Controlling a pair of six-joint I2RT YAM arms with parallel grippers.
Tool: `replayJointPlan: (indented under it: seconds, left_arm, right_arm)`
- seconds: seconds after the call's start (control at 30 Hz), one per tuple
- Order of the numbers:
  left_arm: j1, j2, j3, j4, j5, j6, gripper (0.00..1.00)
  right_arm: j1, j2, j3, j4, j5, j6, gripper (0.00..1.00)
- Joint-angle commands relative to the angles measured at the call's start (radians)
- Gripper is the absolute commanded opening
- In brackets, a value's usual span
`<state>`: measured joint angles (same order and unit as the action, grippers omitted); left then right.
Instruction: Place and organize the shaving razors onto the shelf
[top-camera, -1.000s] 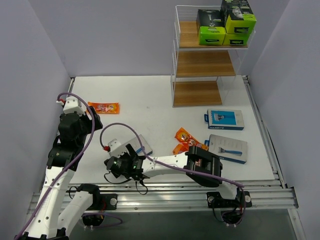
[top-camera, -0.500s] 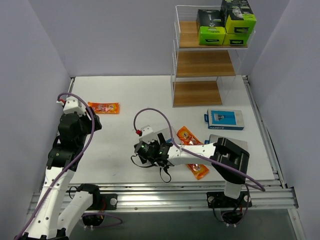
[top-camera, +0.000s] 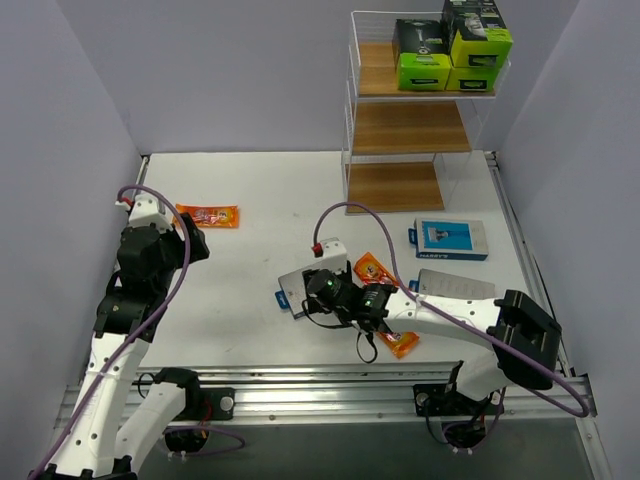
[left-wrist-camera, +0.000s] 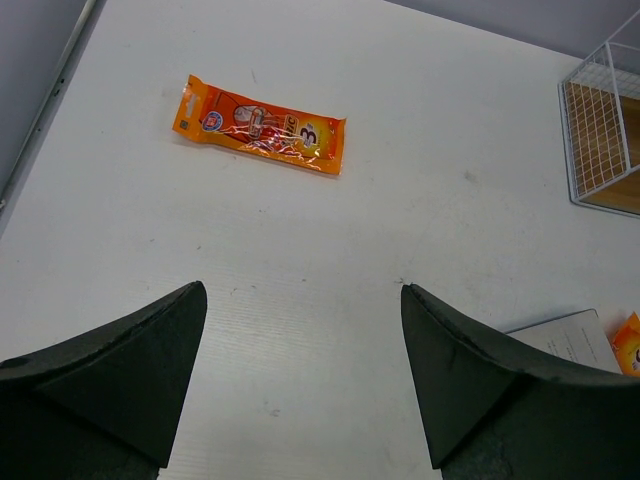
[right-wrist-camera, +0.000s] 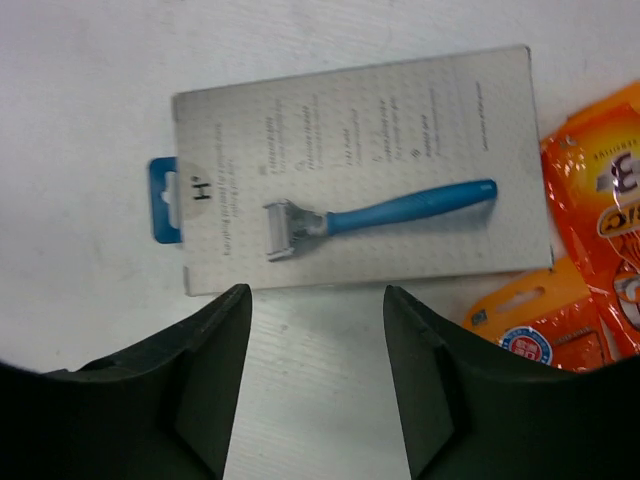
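Overhead, my right arm reaches across the white worktop (top-camera: 250, 190) to its middle. My right gripper (right-wrist-camera: 315, 300) is poised at the near edge of a grey card (right-wrist-camera: 360, 150), which lies flat and shows a blue-handled razor (right-wrist-camera: 400, 208). The gripper's fingers stand apart with only bare worktop between them, and they hold nothing. I cannot tell whether the tips touch the card's edge. Two orange packets (right-wrist-camera: 600, 200) lie just right of the card, one partly over the other.

On the left side, my left gripper (left-wrist-camera: 300, 300) hangs wide open over bare worktop, gripping nothing. A lone orange packet (left-wrist-camera: 262, 125) lies flat ahead of it, well apart, near the worktop's left edge.

The shelf (top-camera: 410, 128) stands at the far right corner of the worktop, three wooden boards in a white wire and clear frame. Black-and-lime boxes (top-camera: 422, 55) sit on its top tier, grouped toward the right end, some of them stacked. On the worktop in front of the shelf lies a blue card (top-camera: 450, 240). A second grey card (top-camera: 455, 287) lies nearer the front edge, beside my right forearm.
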<state>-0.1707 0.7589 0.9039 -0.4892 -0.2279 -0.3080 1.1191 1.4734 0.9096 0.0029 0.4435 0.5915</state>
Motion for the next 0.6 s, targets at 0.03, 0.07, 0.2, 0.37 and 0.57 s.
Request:
replayJointPlan:
  seconds: [0.03, 0.07, 0.2, 0.37, 0.57]
  left_arm:
    - [-0.009, 0.000, 0.024, 0.024, 0.013, 0.000, 0.88]
    - [-0.010, 0.002, 0.026, 0.024, 0.013, 0.000, 0.88]
    - [-0.016, 0.005, 0.026, 0.026, 0.018, 0.000, 0.88]
    - [-0.024, 0.007, 0.026, 0.027, 0.024, 0.000, 0.88]
    - [-0.027, 0.008, 0.024, 0.028, 0.032, 0.000, 0.88]
  right_arm:
    - [-0.059, -0.073, -0.113, 0.057, -0.058, 0.073, 0.45]
    - [-0.064, -0.081, -0.142, 0.062, -0.060, 0.085, 0.43]
    - [-0.084, -0.094, -0.187, 0.060, -0.051, 0.126, 0.20]
    - [-0.102, -0.088, -0.221, 0.086, -0.062, 0.145, 0.05]
    - [-0.131, -0.062, -0.238, 0.097, -0.068, 0.165, 0.00]
